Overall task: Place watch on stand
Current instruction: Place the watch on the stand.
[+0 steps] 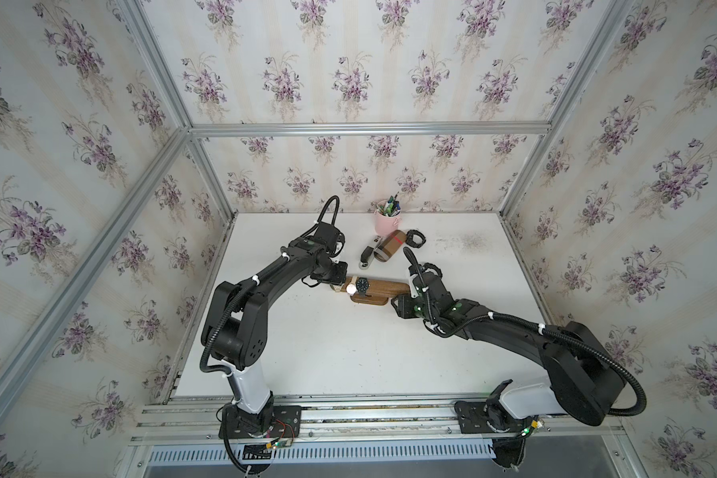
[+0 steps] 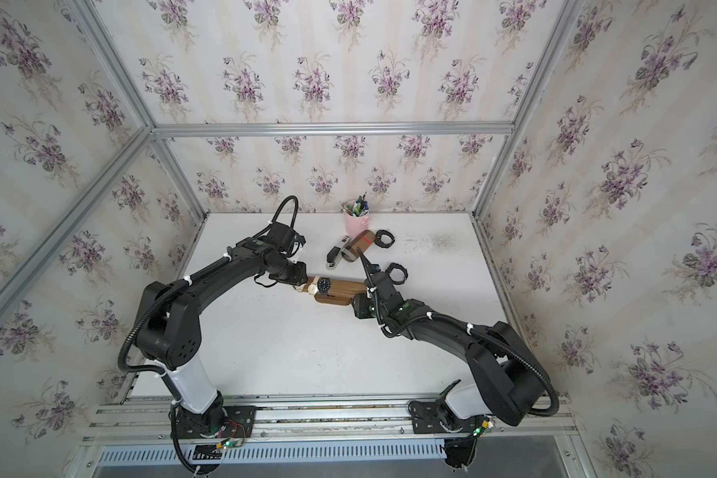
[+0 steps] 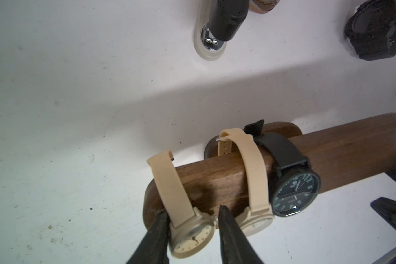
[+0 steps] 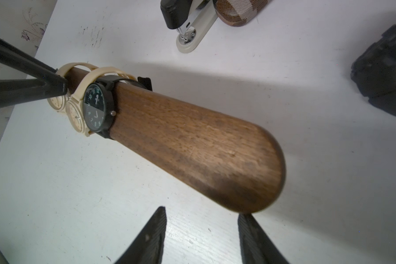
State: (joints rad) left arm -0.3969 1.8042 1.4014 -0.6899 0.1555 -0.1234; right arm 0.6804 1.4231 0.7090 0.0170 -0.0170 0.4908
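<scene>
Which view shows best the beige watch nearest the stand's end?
Left wrist view: the beige watch is close, dial and strap plain. Right wrist view shows a sliver of it; both top views, a tiny speck.

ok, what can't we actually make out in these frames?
End beige watch clasp: left wrist view, behind the stand bar.
Stand base: right wrist view, hidden under the bar.
Rugged black watch: right wrist view, cut by the edge.
Black-dial watch time: both top views, too small.

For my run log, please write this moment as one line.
left claw: part open around end beige watch at stand tip | right claw: open, by stand's other end | also on stand: inner beige watch, black watch
</scene>
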